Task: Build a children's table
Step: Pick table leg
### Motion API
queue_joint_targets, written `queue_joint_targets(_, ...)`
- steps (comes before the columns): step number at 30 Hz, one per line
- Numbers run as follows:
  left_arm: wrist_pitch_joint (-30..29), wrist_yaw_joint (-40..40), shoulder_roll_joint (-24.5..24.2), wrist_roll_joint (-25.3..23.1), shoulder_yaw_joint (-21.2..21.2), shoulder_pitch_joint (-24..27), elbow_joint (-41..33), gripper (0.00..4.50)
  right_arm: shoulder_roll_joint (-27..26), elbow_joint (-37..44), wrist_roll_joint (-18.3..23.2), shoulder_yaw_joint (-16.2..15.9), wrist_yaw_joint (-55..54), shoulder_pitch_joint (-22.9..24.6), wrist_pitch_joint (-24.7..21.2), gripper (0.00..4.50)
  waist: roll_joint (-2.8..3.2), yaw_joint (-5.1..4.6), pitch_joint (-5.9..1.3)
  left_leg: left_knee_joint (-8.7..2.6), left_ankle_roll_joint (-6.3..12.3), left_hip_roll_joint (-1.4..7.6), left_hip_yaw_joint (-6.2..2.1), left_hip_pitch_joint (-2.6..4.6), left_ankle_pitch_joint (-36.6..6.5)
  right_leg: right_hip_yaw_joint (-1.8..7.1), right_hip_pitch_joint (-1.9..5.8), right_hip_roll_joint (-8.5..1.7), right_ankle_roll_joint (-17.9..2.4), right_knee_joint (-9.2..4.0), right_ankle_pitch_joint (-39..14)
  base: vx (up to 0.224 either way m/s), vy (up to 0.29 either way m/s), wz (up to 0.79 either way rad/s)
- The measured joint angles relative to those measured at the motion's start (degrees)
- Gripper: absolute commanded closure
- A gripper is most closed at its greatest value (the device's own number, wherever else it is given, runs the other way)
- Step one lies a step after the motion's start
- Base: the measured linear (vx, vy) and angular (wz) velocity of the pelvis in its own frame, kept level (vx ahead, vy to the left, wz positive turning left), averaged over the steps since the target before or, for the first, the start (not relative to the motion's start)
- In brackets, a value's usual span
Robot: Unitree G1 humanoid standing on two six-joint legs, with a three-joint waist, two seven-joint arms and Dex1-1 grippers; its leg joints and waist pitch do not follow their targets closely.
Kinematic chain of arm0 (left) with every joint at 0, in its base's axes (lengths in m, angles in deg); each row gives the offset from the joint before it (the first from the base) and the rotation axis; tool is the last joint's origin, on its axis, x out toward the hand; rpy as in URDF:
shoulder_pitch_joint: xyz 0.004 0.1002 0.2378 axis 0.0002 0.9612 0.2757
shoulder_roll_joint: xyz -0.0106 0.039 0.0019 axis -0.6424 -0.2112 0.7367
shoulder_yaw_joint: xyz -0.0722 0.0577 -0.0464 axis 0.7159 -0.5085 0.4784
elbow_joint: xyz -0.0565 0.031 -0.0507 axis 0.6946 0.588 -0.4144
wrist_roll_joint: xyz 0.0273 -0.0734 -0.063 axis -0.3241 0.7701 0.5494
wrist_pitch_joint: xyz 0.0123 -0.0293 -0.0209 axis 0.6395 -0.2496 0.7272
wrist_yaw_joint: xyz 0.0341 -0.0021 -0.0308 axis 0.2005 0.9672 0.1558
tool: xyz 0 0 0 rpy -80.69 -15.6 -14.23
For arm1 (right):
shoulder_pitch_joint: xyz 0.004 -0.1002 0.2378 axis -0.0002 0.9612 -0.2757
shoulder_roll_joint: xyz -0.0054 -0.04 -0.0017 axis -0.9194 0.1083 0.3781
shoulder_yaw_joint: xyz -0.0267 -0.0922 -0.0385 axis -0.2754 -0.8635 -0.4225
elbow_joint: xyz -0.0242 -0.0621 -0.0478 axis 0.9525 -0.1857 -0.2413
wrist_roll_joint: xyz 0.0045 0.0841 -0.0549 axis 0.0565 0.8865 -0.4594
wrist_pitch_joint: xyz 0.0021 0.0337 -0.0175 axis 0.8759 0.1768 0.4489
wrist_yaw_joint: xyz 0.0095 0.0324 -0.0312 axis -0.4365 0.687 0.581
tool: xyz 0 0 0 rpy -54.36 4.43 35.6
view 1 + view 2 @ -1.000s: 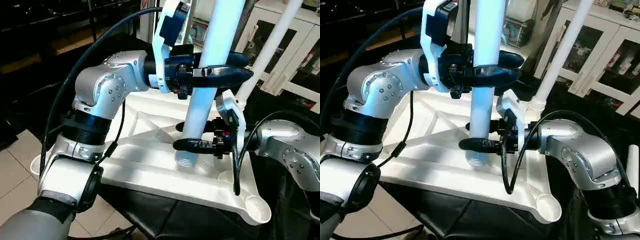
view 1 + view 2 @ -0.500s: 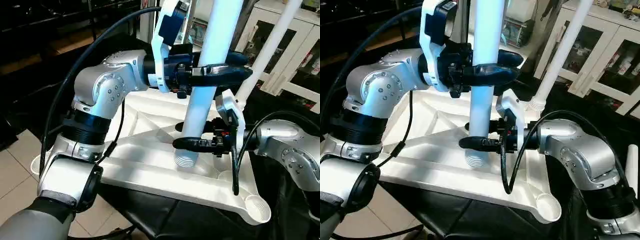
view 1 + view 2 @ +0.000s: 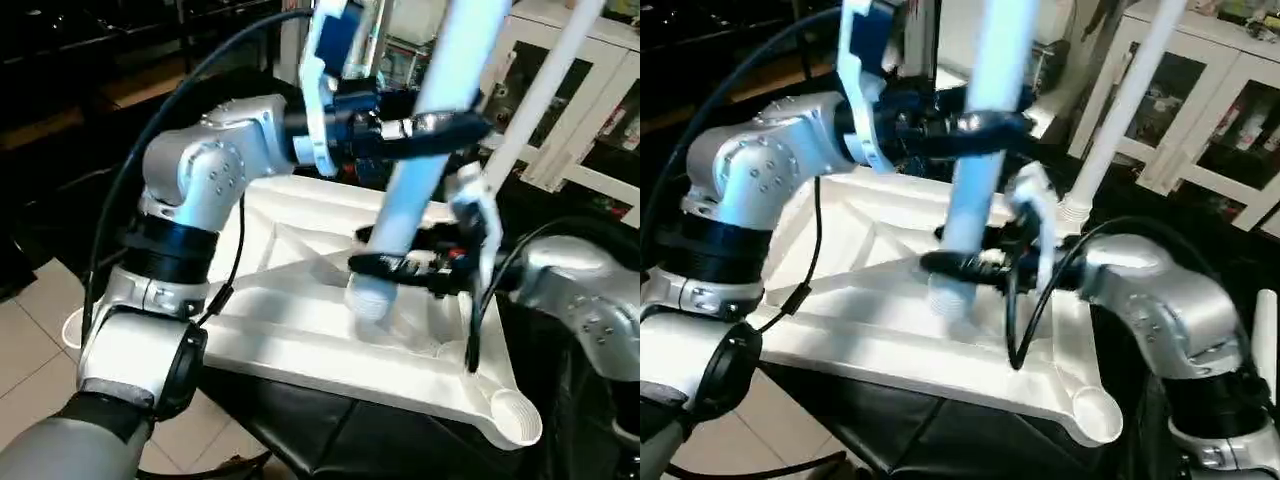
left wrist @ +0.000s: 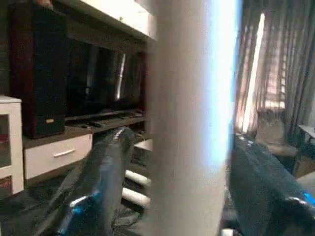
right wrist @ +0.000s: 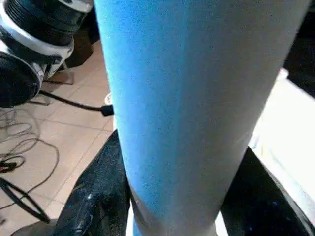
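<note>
The left arm (image 3: 190, 180) reaches across from the left side, its silver forearm bent toward the middle of the scene. The left gripper (image 3: 440, 128) sits high on a white leg (image 3: 420, 190), one black finger on each side of the shaft. In the left wrist view the fingers (image 4: 98, 182) stand spread, with visible gaps between each of them and the leg; they are not pinching it.

The tabletop (image 3: 300, 320) lies upside down on the black-draped work table (image 3: 330, 440), ribbed underside up, with an open round corner socket (image 3: 515, 418) at its near right corner. The leg in hand is tilted, its top leaning to the right. Its ribbed lower end (image 3: 368, 298) is just above or touching the tabletop's underside near the middle; which of the two cannot be told.

The right gripper (image 3: 400, 262) is placed low on the same leg, just above the ribbed end. Its fingers (image 5: 93, 196) press against both sides of the shaft and clamp it.

Further right, a second leg (image 3: 540, 90) stands fitted in the far right corner of the tabletop, slanting up to the right. The right arm (image 3: 580, 290) comes in from the right edge. A white glass-fronted cabinet (image 3: 600, 120) stands behind.
</note>
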Motion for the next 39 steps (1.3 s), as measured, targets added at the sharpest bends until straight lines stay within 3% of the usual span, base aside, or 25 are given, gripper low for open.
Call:
queue_joint_targets(2,0.1,0.4,0.1,0.3,1.1,0.0,1.1,0.87,0.8,0.4,0.0,1.5,-0.8,1.2,0.0,2.63,0.02,0.07,0.00,0.00,0.00,-0.01,0.00,-0.01,0.0,0.00,0.00,-0.01,0.0,-0.01,0.0,0.000,0.000,0.00)
queue_joint_targets(7,1.6,3.2,-1.7,2.1,7.9,0.1,4.0,0.59,3.5,0.5,-0.2,8.9,-3.5,5.2,0.3,2.64,0.36,0.11,-0.05,0.01,0.00,0.00,-0.01,0.02,0.0,-0.01,0.01,-0.02,0.0,0.00,0.0,0.000,0.000,0.00)
queue_joint_targets(12,3.8,6.1,-4.7,-0.3,9.0,4.4,3.1,0.59,2.6,0.4,-3.6,11.6,-9.7,7.5,1.5,2.64,1.78,-0.19,-0.65,-0.01,0.04,-0.02,0.01,0.06,0.0,0.00,0.05,-0.03,0.0,-0.05,0.0,0.000,0.000,0.00)
queue_joint_targets(15,6.5,15.9,-8.0,-9.8,7.7,13.7,0.2,0.59,-2.2,0.7,-8.4,12.6,-19.1,10.7,4.4,2.64,2.92,-0.53,-1.02,-0.10,-0.03,-0.03,0.01,0.10,0.0,0.01,-0.03,-0.02,0.1,0.04,-0.1,0.000,0.000,0.00)
queue_joint_targets(17,6.9,19.2,-8.1,-12.7,7.3,16.9,0.4,0.59,-3.8,0.0,-10.0,12.8,-21.9,11.4,5.3,2.64,2.97,-0.43,-1.00,-0.11,-0.12,0.00,-0.01,0.06,0.1,-0.02,-0.11,-0.01,0.1,0.17,-0.1,0.000,0.000,0.00)
queue_joint_targets(19,13.5,31.0,-6.7,-22.2,5.9,24.6,-5.0,0.59,-9.9,1.2,-12.6,13.0,-28.2,11.8,7.9,2.64,3.18,-0.72,-1.27,-0.23,-0.13,0.00,-0.01,0.20,0.1,0.00,-0.01,-0.01,0.2,0.09,-0.1,0.000,0.000,0.00)
queue_joint_targets(22,18.6,41.3,-3.4,-31.2,2.7,34.5,-8.9,0.59,-14.6,3.2,-14.9,10.6,-34.4,15.4,9.2,2.64,2.68,-1.06,-1.20,-0.33,-0.13,0.00,-0.04,0.03,0.1,-0.06,-0.08,-0.01,0.3,-0.02,-0.2,0.000,0.000,0.00)
queue_joint_targets(24,20.7,44.4,-1.8,-33.9,1.7,38.1,-11.9,0.59,-15.5,3.1,-17.2,8.8,-36.2,17.7,10.4,2.64,2.27,-0.75,-1.17,-0.32,-0.11,0.00,-0.03,-0.09,0.0,-0.06,-0.11,-0.01,0.3,-0.15,-0.2,0.000,0.000,0.00)
queue_joint_targets(29,25.6,49.3,2.0,-34.7,2.0,39.8,-16.7,0.59,-20.2,2.3,-17.5,8.1,-38.9,20.6,11.7,2.64,2.16,-0.60,-1.26,-0.39,0.00,-0.04,0.33,0.09,0.0,0.22,-0.03,-0.03,0.8,-0.67,-0.1,0.000,0.000,0.00)
queue_joint_targets(30,26.8,49.8,2.1,-35.0,1.9,40.7,-16.5,0.59,-20.6,2.2,-17.6,8.1,-39.3,21.0,11.8,2.64,2.08,-0.47,-1.27,-0.44,0.07,0.05,0.89,0.34,-0.1,0.74,-0.12,0.05,0.9,-0.64,0.0,0.000,0.035,-0.26)
queue_joint_targets(31,28.2,50.8,2.2,-36.0,1.8,42.1,-15.9,0.59,-21.0,2.2,-17.9,8.3,-39.8,21.3,12.0,2.64,2.00,-0.28,-1.24,-0.48,0.27,0.04,1.72,0.67,-0.2,1.88,-0.42,0.22,1.2,-0.53,0.1,0.000,0.035,-0.26)
queue_joint_targets(33,29.7,51.6,2.2,-37.3,1.1,43.2,-14.3,0.59,-20.8,2.2,-18.7,8.6,-40.5,21.7,12.7,2.64,1.88,0.03,-1.23,-0.31,0.68,-0.34,2.21,0.75,-0.6,3.43,-0.89,0.36,1.7,-0.52,0.4,-0.005,0.081,-0.36)
queue_joint_targets(34,30.3,52.0,2.4,-38.0,0.7,43.4,-13.5,0.59,-20.5,2.3,-18.9,9.0,-40.8,22.2,12.9,2.64,1.74,0.43,-1.17,0.34,1.00,-0.84,2.04,0.79,-1.2,4.79,-1.06,0.44,2.2,-0.56,0.7,-0.008,0.100,-0.34)
queue_joint_targets(35,30.6,52.0,2.5,-38.2,0.4,43.5,-13.3,0.59,-20.4,2.3,-18.9,9.4,-41.0,22.8,13.0,2.64,1.69,0.91,-1.14,1.57,1.92,-1.47,1.02,0.63,-1.8,5.91,-1.06,0.49,2.6,-0.57,0.8,-0.005,0.153,-0.44)
queue_joint_targets(36,31.0,52.0,2.6,-38.4,0.1,43.5,-13.3,0.59,-20.3,2.3,-19.0,9.9,-41.3,23.1,13.0,2.64,1.74,1.14,-1.16,3.09,2.40,-2.16,-0.93,0.43,-3.0,7.18,-1.06,0.56,3.5,-0.66,1.1,-0.008,0.211,-0.50)
queue_joint_targets(37,31.3,52.1,2.7,-38.6,0.1,43.5,-13.4,0.59,-20.3,2.3,-19.1,10.2,-41.6,23.1,13.0,2.64,2.00,1.14,-1.31,3.37,2.20,-2.39,-2.09,0.32,-3.8,8.31,-1.11,0.75,4.3,-0.70,1.3,-0.008,0.211,-0.50)
queue_joint_targets(38,31.4,52.2,2.8,-38.7,0.1,43.5,-13.4,0.59,-20.4,2.3,-19.1,10.4,-41.7,23.2,13.0,2.64,2.04,0.86,-1.34,3.92,1.64,-2.76,-2.02,0.22,-4.4,9.47,-1.08,0.81,4.8,-0.92,1.4,-0.025,0.263,-0.39)
queue_joint_targets(39,31.6,52.4,2.9,-38.7,0.2,43.8,-13.4,0.59,-21.1,2.6,-19.1,10.3,-42.0,23.4,13.0,2.64,1.81,-0.52,-1.39,3.85,2.46,-3.29,-0.65,0.62,-4.9,10.17,-1.66,0.76,4.7,-1.62,1.2,-0.067,0.279,-0.35)
